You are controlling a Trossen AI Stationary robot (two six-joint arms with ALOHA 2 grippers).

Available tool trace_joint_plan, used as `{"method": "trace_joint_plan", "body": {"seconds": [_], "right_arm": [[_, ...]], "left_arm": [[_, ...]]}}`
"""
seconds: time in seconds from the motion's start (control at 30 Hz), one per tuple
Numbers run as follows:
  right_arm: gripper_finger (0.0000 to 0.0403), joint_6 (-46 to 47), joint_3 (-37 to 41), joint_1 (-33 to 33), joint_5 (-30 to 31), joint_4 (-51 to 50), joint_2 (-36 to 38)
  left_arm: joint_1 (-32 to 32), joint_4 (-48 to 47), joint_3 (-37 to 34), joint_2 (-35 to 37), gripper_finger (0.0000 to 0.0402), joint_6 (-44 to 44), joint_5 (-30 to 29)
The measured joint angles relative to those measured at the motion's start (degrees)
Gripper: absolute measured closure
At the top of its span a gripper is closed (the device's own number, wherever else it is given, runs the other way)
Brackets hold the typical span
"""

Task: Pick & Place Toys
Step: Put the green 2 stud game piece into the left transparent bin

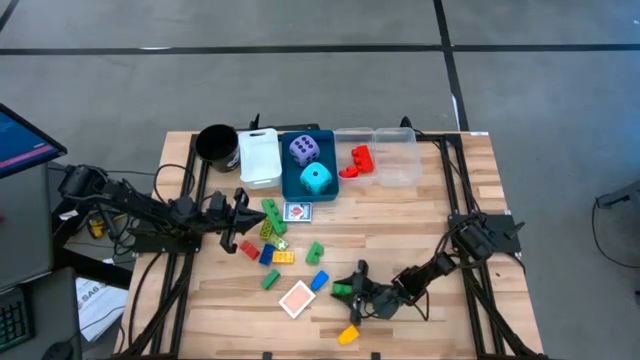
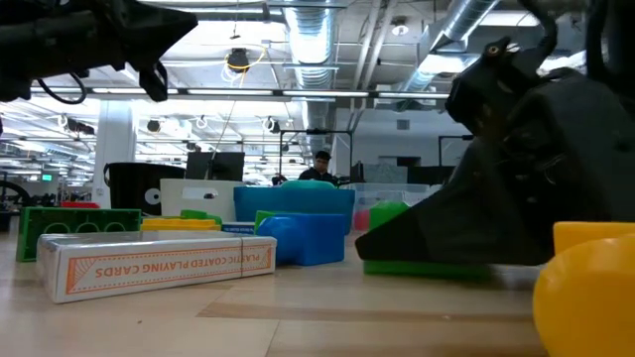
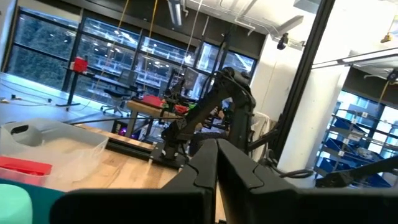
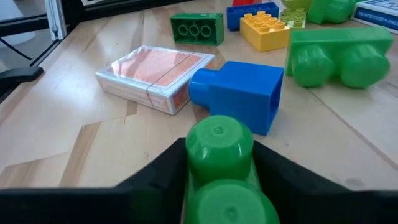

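My right gripper [image 1: 348, 291] is low over the table's near right part, shut on a small green brick [image 4: 217, 162]. A blue brick [image 4: 239, 93] and a red-backed pack of playing cards [image 4: 152, 74] lie just beyond it, and a yellow brick [image 1: 348, 335] lies nearer the front edge. More bricks [image 1: 272, 240] lie loose at the table's middle left. My left gripper [image 1: 240, 222] hangs shut and empty above them. A purple die [image 1: 305, 150] and a cyan die [image 1: 317, 179] sit in the blue bin [image 1: 290, 180]. My right gripper pinches the green brick by its two opposite sides [image 4: 196, 171] between its two fingers [image 4: 158, 174]. The fingers slant down at it from the table's right side. The brick's studs face up. In the low view its base [image 2: 417, 268] seems to rest on the table.
At the far edge stand a black cup [image 1: 216, 145], a white bin [image 1: 259, 157], the blue bin and a clear bin [image 1: 395, 165] holding a red brick [image 1: 359, 159]. A second card pack [image 1: 298, 212] lies before the blue bin. Bare wood lies at the table's right.
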State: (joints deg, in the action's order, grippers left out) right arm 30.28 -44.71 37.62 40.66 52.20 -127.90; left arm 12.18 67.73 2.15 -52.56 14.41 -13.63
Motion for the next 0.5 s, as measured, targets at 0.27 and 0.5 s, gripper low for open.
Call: {"method": "trace_joint_plan", "body": {"seconds": [0.27, 0.5], "right_arm": [[0.0273, -0.5, 0.1, -0.1, -0.7, 0.9, 0.0], [0.0273, -0.5, 1.5, -0.3, -2.7, -4.5, 6.5]], "left_arm": [[1.4, 0.0, 0.0, 0.0, 0.0399, 0.0, 0.0], [1.4, 0.0, 0.0, 0.0, 0.0399, 0.0, 0.0]]}}
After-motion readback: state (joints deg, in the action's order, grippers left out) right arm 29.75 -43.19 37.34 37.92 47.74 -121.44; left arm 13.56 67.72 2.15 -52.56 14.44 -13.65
